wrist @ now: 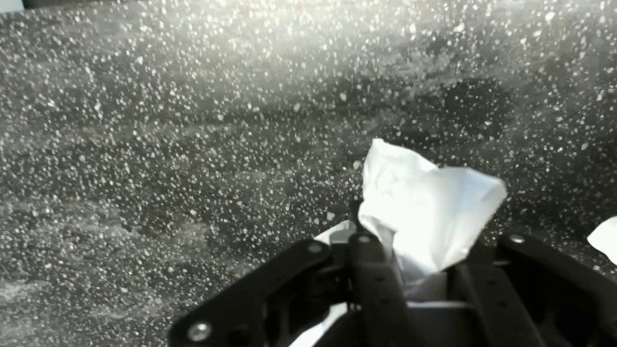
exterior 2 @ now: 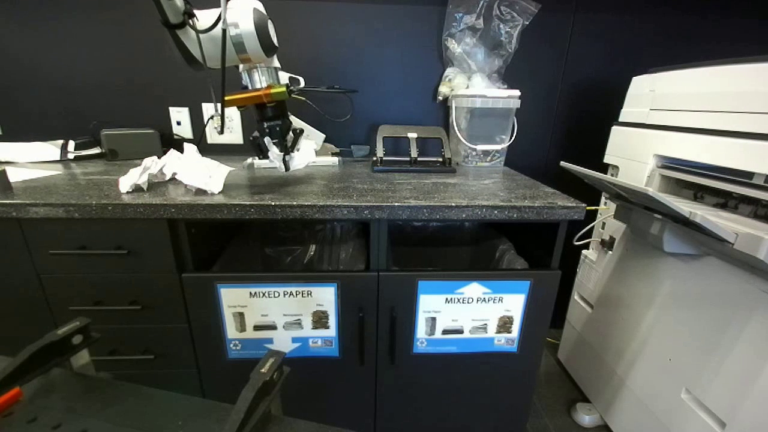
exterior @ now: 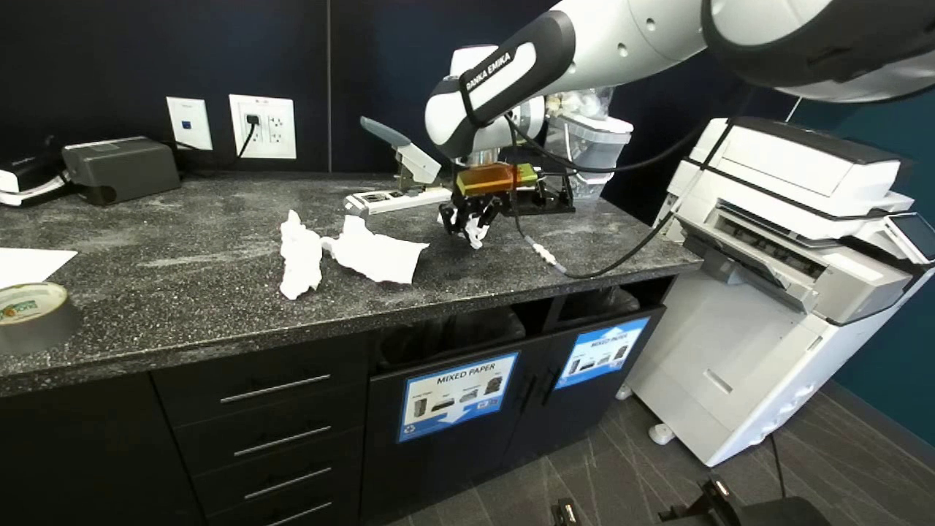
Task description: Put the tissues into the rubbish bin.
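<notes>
My gripper (exterior: 466,223) is low over the dark speckled counter, shut on a crumpled white tissue (wrist: 431,207) that sticks out past the fingertips in the wrist view. In an exterior view the same tissue (exterior 2: 303,155) hangs at the finger ends; whether it touches the counter I cannot tell. Two more tissues, a narrow upright one (exterior: 300,257) and a wider peaked one (exterior: 380,254), lie close together to one side. Below the counter, two lined bins (exterior 2: 300,249) sit behind doors labelled mixed paper; which one is the rubbish bin is not shown.
Behind the gripper stands a large stapler (exterior: 416,193). A hole punch (exterior 2: 414,150) and a clear bucket (exterior 2: 485,129) are farther along the back. Tape (exterior: 36,321) and flat paper (exterior: 33,264) lie at the far end. A printer (exterior 2: 690,252) stands beyond the counter's end.
</notes>
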Tool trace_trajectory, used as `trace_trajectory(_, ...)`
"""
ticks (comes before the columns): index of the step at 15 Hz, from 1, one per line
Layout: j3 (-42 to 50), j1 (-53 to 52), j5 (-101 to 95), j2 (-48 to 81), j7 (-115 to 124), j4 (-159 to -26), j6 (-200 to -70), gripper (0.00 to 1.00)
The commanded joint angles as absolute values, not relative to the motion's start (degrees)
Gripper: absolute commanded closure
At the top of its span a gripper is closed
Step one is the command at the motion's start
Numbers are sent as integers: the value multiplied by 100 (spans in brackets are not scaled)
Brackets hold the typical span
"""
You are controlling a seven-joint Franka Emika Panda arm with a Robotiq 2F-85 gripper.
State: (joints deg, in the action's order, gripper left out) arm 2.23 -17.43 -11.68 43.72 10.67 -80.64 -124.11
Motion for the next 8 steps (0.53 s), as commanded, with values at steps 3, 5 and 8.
trace_trajectory(3, 159, -1566, -1089, 3088, 1764, -10010, -12597, 93)
trace_trajectory(5, 136, -1516, -1090, 2732, 1892, -10595, -12604, 93)
trace_trajectory(8, 52, -1433, -995, 2164, 1980, -11497, -12765, 93)
